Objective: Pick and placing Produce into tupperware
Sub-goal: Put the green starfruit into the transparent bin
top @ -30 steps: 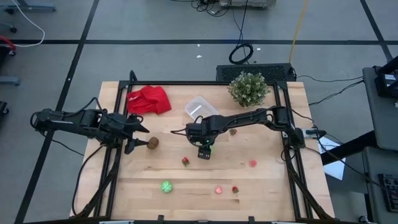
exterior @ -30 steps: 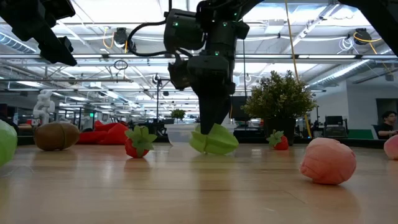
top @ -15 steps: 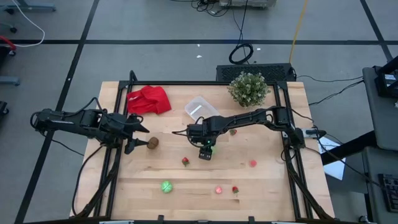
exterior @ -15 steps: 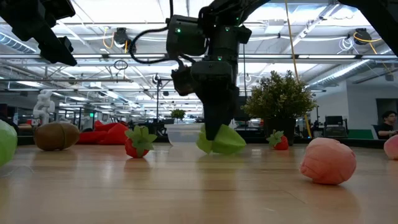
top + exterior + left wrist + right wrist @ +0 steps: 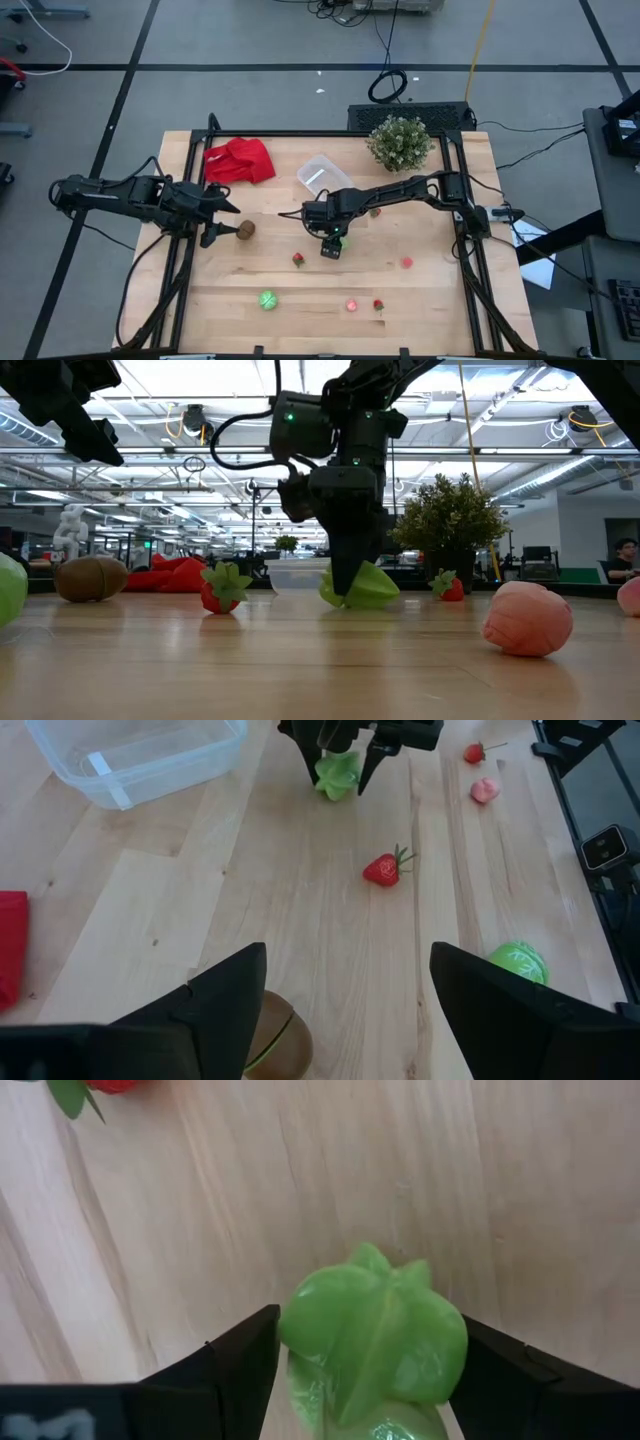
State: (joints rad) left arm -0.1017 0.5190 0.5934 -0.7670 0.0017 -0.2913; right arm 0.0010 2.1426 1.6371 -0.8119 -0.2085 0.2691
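1. Right gripper (image 5: 335, 243) fingers clamp a ridged light-green toy fruit (image 5: 372, 1335) mid-table, near the clear rectangular plastic container (image 5: 320, 172).
2. Left gripper (image 5: 226, 222) waits spread, empty, over a brown kiwi toy (image 5: 246, 229).

Right gripper (image 5: 352, 582) hangs mid-table, fingers clamped on a light green ridged fruit (image 5: 368, 587) just above the wood. Left of it sits a strawberry (image 5: 222, 591), farther left a brown kiwi (image 5: 90, 578). A pink fruit (image 5: 527, 619) lies close on the right, with the potted plant (image 5: 450, 515) behind.
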